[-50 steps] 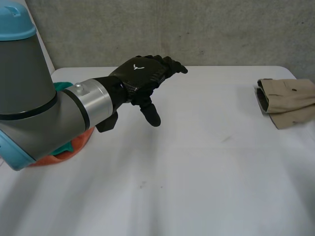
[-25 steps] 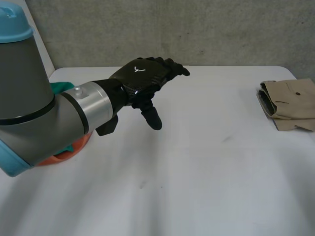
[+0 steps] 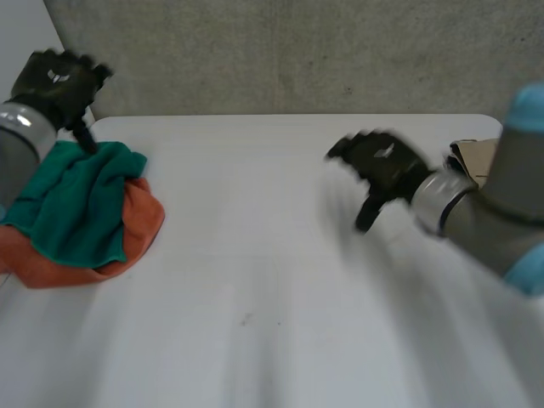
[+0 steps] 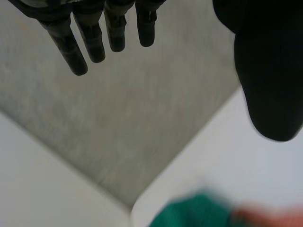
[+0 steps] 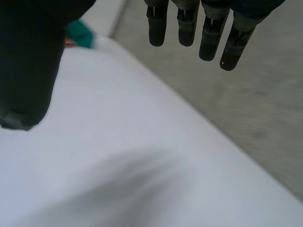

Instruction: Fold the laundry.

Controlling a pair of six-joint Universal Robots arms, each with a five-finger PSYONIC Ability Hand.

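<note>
Teal on orange: green cloth (image 3: 81,200) lies crumpled atop orange cloth (image 3: 140,225), both at the left side of the white table (image 3: 272,289), toward its far-left corner. Orange cloth shows along the pile's near and right edges. Grey concrete wall (image 3: 297,51) runs behind the table.

L hand (image 3: 55,81): raised over the far-left corner, just beyond the pile's far end. Left wrist view: fingers (image 4: 90,40) straight, thumb set well apart, nothing held. Green cloth appears blurred below the palm, beside the table corner. Thumb-to-cloth contact can't be confirmed from head view.

R hand (image 3: 382,161): over bare table, right of centre, well apart from the pile; outline blurred. Right wrist view: fingers (image 5: 187,26) straight, thumb spread wide, nothing held. Green cloth is seen far off beyond the thumb.

Tan folded garment (image 3: 472,157): at the table's far-right edge, partly hidden behind R forearm. Neither hand touches it.
</note>
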